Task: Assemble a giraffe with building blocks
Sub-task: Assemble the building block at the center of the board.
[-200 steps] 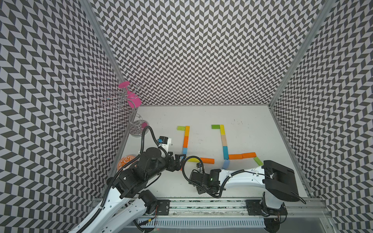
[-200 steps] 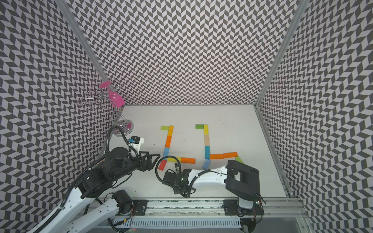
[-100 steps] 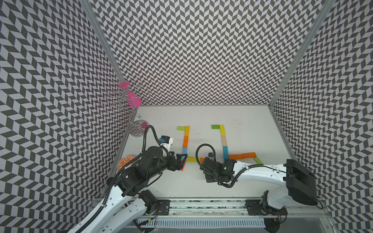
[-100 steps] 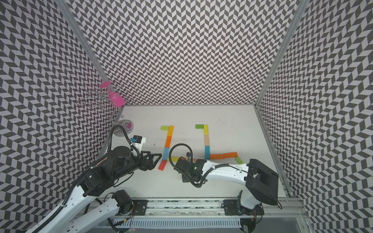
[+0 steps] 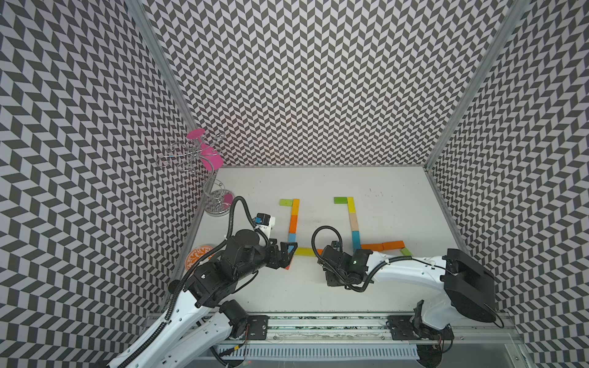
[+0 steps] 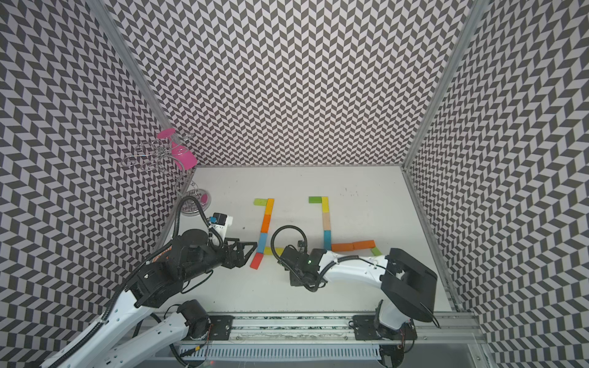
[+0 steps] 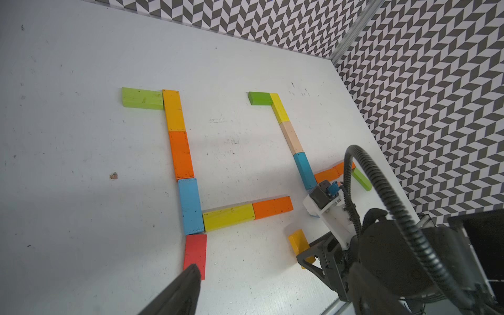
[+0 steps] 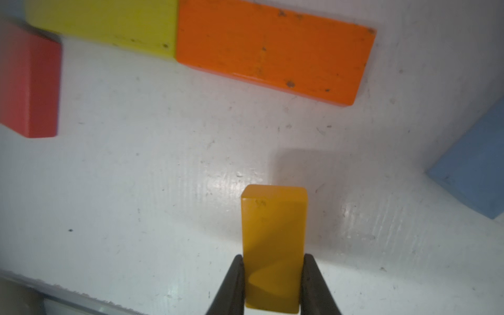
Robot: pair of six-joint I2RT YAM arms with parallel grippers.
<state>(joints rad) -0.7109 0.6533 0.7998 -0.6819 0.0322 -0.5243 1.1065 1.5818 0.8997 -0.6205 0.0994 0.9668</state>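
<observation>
right gripper [image 8: 272, 259] clamped on an amber block [image 8: 273, 226], held low over the table [image 8: 136, 191], just near of the orange block [image 8: 275, 51] ending the left figure's row; table contact unclear. left gripper [image 6: 249, 253] wide and empty, just left of the red block [image 6: 257, 260] at that figure's near end. tan block [image 5: 353, 220] sits in the right figure.

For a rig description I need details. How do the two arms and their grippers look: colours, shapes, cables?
The left arm and right arm have white links and black joint housings. A black ribbed cable loops over each wrist, beside a white camera mount with a small blue part. The left gripper and right gripper have thin black tapering fingers.
</observation>
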